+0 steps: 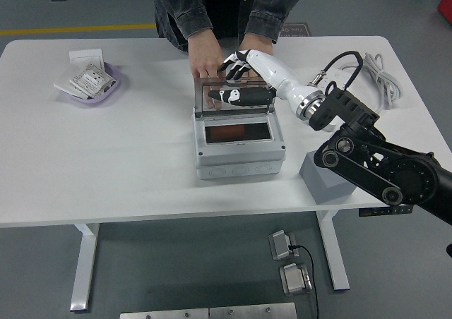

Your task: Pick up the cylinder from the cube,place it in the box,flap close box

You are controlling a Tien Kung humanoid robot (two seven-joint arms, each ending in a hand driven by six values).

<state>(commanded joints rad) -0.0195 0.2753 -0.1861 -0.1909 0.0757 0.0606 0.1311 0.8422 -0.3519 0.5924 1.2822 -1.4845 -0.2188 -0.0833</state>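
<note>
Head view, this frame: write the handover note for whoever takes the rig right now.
Right hand: empty, fingers spread, raised in front of the clear lid. Left arm out of view.
Grey box at table centre, lid standing open; an orange-red item, likely the cylinder, lies inside. Grey cube right of the box, bare on top.
A person's hands steady the lid from the far side.
Done: pick and place, it seems.
Left: flap the lid shut.

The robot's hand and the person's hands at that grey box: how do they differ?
The robot's right hand is white with black fingers, one hand reaching in from the right on a black arm; the person's hands are bare, a pair coming from the far side out of dark denim sleeves. Both are at the upright clear lid of the grey box.
</note>
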